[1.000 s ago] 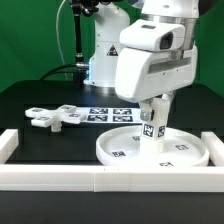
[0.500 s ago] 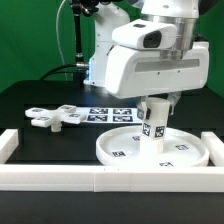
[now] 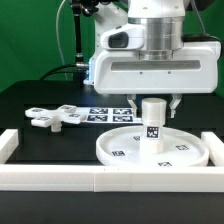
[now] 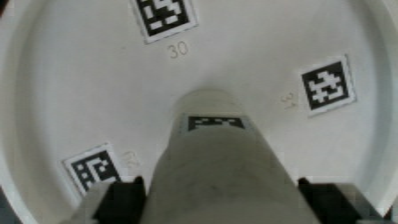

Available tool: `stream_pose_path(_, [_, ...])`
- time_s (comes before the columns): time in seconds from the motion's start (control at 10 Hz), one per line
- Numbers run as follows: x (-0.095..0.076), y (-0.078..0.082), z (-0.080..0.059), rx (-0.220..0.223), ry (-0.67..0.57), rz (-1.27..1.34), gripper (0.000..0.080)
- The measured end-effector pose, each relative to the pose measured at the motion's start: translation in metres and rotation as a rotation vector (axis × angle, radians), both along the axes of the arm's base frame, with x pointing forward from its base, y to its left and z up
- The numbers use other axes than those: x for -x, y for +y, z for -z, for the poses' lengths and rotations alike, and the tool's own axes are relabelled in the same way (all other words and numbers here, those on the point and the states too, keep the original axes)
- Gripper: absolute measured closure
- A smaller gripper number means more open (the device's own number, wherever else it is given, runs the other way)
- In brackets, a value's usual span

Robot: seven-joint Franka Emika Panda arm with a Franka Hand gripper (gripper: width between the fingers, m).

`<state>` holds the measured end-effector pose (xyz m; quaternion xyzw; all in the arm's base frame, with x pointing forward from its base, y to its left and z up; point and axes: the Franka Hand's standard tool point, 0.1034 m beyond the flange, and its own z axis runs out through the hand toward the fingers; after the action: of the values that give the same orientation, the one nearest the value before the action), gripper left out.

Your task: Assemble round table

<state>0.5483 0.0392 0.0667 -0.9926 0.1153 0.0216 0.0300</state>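
Gripper (image 3: 152, 101) clamped on the short cylindrical post (image 3: 152, 124), which stood upright at the centre of the round disc (image 3: 120, 150). Over the preceding second the wrist had rotated while the post stayed put, which suggests it was being screwed in. Smooth white plastic throughout; the disc is rimmed and carries square tags. Cross-shaped foot (image 3: 52, 117) lay well apart, toward the exterior view's left.

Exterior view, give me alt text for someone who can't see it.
A robot gripper is shut on a short white post standing upright in the middle of a large rimmed round disc. A cross-shaped foot lies apart on the black table, toward the exterior view's left.
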Motion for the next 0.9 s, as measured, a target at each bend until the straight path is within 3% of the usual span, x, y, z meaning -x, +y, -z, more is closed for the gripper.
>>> stream_pose_path(0.5, [-0.0001, 0.0007, 0.0000, 0.004, 0.018, 0.279, 0.0393])
stream_pose_path(0.9, [-0.0002, 0.0000, 0.0005, -0.057, 0.065, 0.740, 0.0392])
